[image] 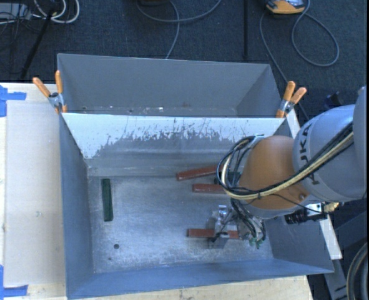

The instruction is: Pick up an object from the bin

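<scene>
**Q:** Camera view: what does the bin [153,233] contain, and where?

**A:** Taking the floor of the bin as a clock face, a dark green bar [107,200] lies at 9 o'clock. It lies along the 12-to-6 line, well apart from everything else. Two brown sticks lie at about 1 o'clock. The upper brown stick [195,175] is slightly tilted, and the middle brown stick [204,188] lies just beside it on the 6 o'clock side. Their 3 o'clock ends pass under the robot. A third, the lowest brown stick [198,233], lies flat at about 4 o'clock, along the 9-to-3 line. A small dark speck [117,247] sits at 8 o'clock.

**Q:** Where is the robot?

**A:** The arm [334,149] enters from 3 o'clock. Its orange cover [268,167] and looped cables [234,161] hang over the 2-to-3 o'clock part of the floor. The gripper [221,230] is low in the bin at 4 o'clock, directly at the lowest brown stick, towards that stick's 3 o'clock end.

**Q:** What is the state of the jaws?

**A:** It cannot be told. The metal parts and wiring at the tip overlap the stick, so how wide the jaws stand, and whether they have closed on the stick, is not visible. The stick's 9 o'clock half rests free on the floor.
</scene>
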### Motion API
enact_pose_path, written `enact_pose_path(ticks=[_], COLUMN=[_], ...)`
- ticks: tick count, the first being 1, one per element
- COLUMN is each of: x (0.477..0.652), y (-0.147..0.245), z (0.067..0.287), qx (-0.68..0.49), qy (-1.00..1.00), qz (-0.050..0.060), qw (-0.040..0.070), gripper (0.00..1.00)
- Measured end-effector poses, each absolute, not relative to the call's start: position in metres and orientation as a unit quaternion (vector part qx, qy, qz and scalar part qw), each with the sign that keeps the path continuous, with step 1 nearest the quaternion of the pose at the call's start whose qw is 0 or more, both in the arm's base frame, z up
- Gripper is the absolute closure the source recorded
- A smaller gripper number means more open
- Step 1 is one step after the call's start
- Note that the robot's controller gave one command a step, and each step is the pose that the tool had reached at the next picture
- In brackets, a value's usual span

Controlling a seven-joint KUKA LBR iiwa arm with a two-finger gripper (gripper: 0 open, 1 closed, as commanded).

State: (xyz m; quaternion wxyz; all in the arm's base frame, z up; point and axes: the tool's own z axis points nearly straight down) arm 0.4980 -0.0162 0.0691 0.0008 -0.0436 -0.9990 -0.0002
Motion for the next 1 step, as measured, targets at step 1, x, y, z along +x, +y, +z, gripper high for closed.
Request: enact_pose_path(ticks=[1], x=[0.4869], y=[0.0120], z=[0.2408], qx=[-0.038], qy=[-0.999], qz=[-0.001], qw=[-0.004], gripper=[1.00])
